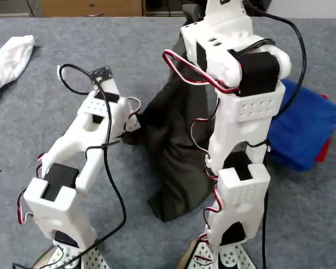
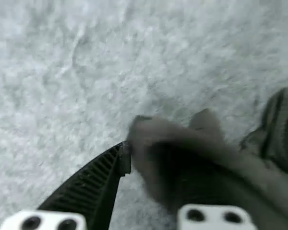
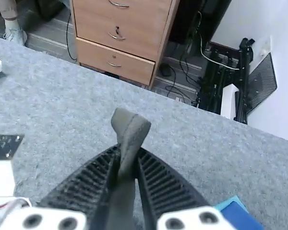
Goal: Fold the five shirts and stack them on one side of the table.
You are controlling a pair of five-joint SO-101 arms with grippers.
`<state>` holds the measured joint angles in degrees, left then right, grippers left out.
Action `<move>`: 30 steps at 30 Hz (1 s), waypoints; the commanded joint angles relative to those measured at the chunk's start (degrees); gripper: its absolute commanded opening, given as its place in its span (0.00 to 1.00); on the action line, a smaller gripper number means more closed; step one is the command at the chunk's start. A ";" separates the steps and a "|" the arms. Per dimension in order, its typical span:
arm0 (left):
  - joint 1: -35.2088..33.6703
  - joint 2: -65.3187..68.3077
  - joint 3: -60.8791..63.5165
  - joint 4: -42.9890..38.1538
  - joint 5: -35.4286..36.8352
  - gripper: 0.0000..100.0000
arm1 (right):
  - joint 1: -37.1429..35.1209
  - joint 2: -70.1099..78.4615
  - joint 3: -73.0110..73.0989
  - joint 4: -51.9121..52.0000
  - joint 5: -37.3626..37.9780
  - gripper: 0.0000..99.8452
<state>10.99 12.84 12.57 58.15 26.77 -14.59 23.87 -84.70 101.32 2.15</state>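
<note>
The right pincer (image 3: 128,154) is clamped tight on a raised fold of the dark olive shirt (image 1: 176,151), which lies crumpled in the middle of the grey, felt-like counter (image 1: 129,45). The left pincer (image 2: 144,165), with ribbed black fingers, is closed on the shirt's soft edge.

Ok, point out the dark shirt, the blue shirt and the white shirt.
dark shirt (image 1: 176,162): high view, its creased middle.
blue shirt (image 1: 305,126): high view, its folded top face.
white shirt (image 1: 11,56): high view, its crumpled middle.
</note>
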 commanded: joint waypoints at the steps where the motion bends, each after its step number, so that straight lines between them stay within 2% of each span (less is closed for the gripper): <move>1: 0.26 0.04 -4.92 0.62 0.09 0.02 | 2.33 1.10 0.13 0.70 2.37 0.00; 5: -0.26 -0.31 -6.77 1.14 0.00 0.02 | 2.42 4.18 -0.22 0.70 2.55 0.00; 8: -2.11 -1.71 -12.13 7.38 -1.67 0.02 | 2.07 4.97 -0.22 0.62 2.55 0.00; 15: -14.42 -9.54 -31.47 22.15 -3.52 0.02 | 1.98 4.88 -0.40 -1.23 2.11 0.00; 20: -20.31 -12.79 -48.00 31.21 -9.14 0.02 | 0.48 4.44 -0.84 -0.70 2.02 0.00; 26: -23.38 -13.58 -67.16 42.73 -16.18 0.02 | -3.21 -1.45 -1.71 0.62 2.02 0.00; 30: -27.52 -15.87 -73.93 42.73 -20.22 0.02 | -3.21 -7.69 -1.63 0.62 2.02 0.00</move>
<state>-13.45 1.14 -54.59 100.18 9.10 -17.05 23.16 -84.62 101.32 4.26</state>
